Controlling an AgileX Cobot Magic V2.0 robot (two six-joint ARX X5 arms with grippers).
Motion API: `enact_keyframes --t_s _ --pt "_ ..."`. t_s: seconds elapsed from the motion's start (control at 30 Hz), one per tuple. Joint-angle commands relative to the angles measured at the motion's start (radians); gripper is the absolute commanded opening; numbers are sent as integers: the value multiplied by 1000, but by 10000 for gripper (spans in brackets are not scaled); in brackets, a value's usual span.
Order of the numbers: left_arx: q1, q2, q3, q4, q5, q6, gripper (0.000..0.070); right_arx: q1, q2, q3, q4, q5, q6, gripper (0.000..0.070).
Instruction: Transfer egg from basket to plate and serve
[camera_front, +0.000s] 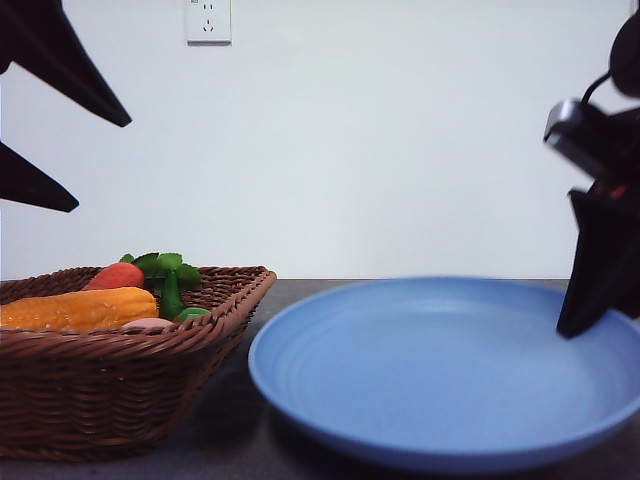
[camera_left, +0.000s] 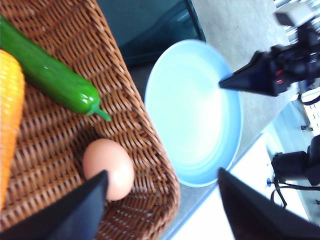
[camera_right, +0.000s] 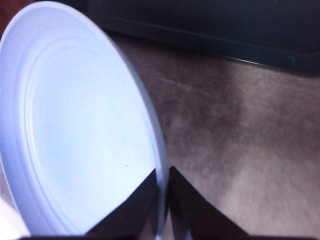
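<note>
The brownish-pink egg (camera_left: 109, 169) lies in the near corner of the brown wicker basket (camera_left: 145, 135), just inside its rim; in the front view a sliver of the egg (camera_front: 148, 323) peeks over the basket (camera_front: 110, 390). My left gripper (camera_left: 165, 210) hangs open above the basket, one finger just over the egg; its dark fingers (camera_front: 70, 65) show at the upper left. The blue plate (camera_front: 440, 370) sits right of the basket. My right gripper (camera_right: 163, 200) is shut on the rim of the plate (camera_right: 75, 125), at its right side (camera_front: 585, 300).
A yellow-orange corn cob (camera_front: 80, 308), an orange-red carrot (camera_front: 115, 276) with green leaves and a shiny green pepper (camera_left: 55, 77) share the basket. A dark flat tray (camera_right: 225, 30) lies beyond the plate. Grey table surface (camera_right: 235, 130) lies beside the plate.
</note>
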Motion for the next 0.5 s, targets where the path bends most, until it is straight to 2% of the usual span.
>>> enact_keyframes --t_s 0.0,0.23,0.37,0.47 --pt "-21 14 14 7 -28 -21 493 -8 -22 13 -22 0 6 0" --pt "-158 74 14 20 -266 -24 492 -54 -152 13 -100 53 -9 0" --pt "-231 147 14 52 -362 -24 492 -72 -202 13 -111 78 -14 0" --pt "-268 211 14 92 -396 -24 492 -80 -227 13 -111 78 -13 0"
